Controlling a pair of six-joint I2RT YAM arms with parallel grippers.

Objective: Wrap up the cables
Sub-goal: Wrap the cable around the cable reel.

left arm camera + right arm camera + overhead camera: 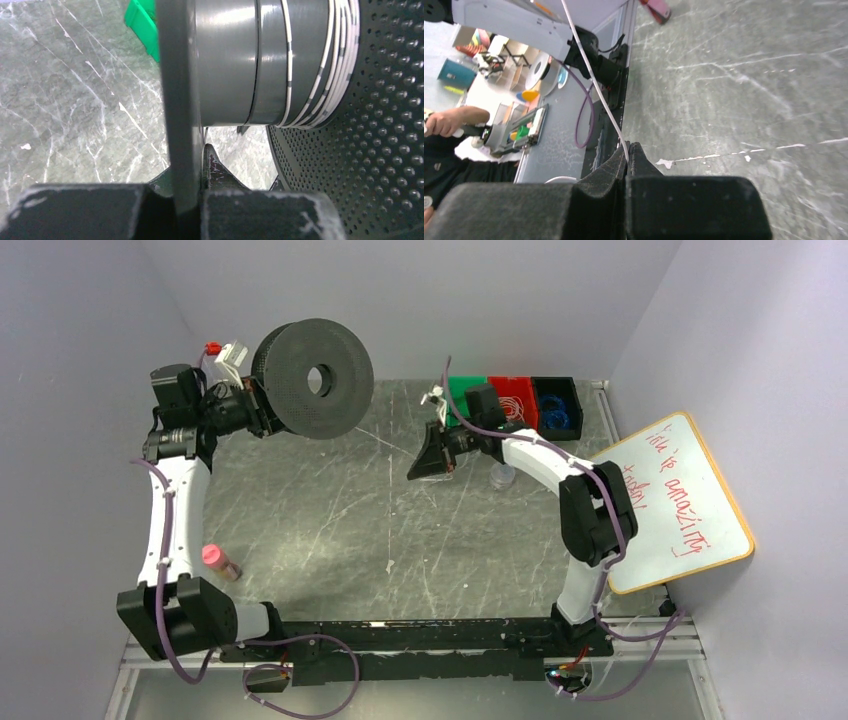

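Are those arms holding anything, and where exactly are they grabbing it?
Left gripper clamps the black spool by the edge of one flange. Right gripper pinches the thin white cable between its fingertips.

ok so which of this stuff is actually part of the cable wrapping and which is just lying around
In the job:
black spool, its flange clamped in the left gripper
white cable, pinched in the right gripper

Just lying about:
pink-capped bottle
coloured bins
whiteboard
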